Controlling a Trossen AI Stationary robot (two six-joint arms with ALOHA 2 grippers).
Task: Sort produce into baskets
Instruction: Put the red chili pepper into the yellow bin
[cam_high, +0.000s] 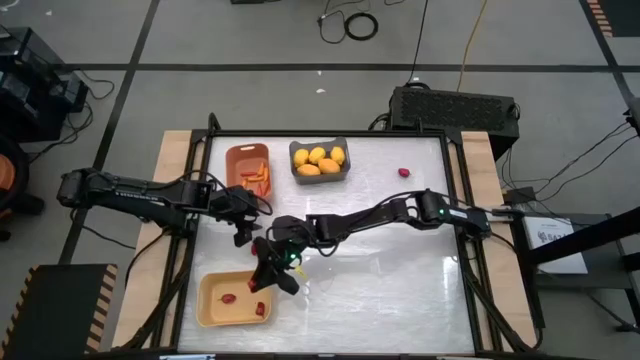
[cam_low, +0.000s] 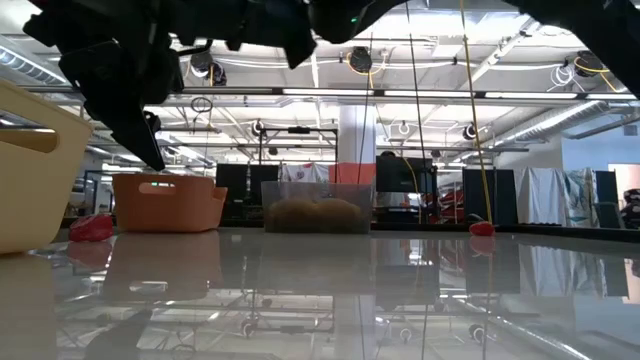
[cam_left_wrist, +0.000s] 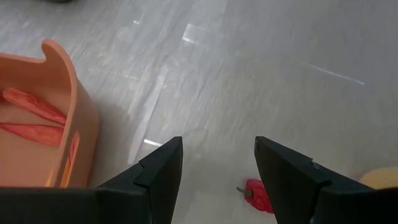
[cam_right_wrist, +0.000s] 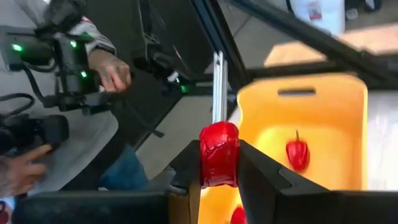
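A red pepper (cam_right_wrist: 219, 155) sits pinched between the two fingers of the right gripper (cam_right_wrist: 219, 163), upright in the wrist view, with its top bulging above the fingertips. That gripper (cam_high: 268, 270) hangs at the right edge of the yellow bin (cam_high: 211, 300) near the table's front left, and in its wrist view the bin (cam_right_wrist: 348, 112) lies just beyond the held pepper, with another red piece (cam_right_wrist: 297, 154) on its floor and a third (cam_right_wrist: 237, 215) partly hidden by a finger. From above, two red pieces (cam_high: 229, 297) show in the bin. The left gripper (cam_high: 243, 232) is just beside the right one, between the yellow bin and the orange bin (cam_high: 232, 156); its fingers (cam_left_wrist: 158, 177) are spread apart with nothing between them, and a small red pepper (cam_left_wrist: 257, 194) lies on the table (cam_high: 400, 270) below them, close to one fingertip. The orange bin (cam_left_wrist: 81, 118) holds long red and orange peppers, which also show from above (cam_high: 259, 176). Next to it, at the back of the table, the grey bin (cam_high: 297, 178) holds lemons (cam_high: 319, 159). One more red piece (cam_high: 404, 172) lies alone on the table to the right of the grey bin, well apart from both grippers. Beyond the table's edge in the right wrist view, a person's hand (cam_right_wrist: 107, 70) holds a dark device.
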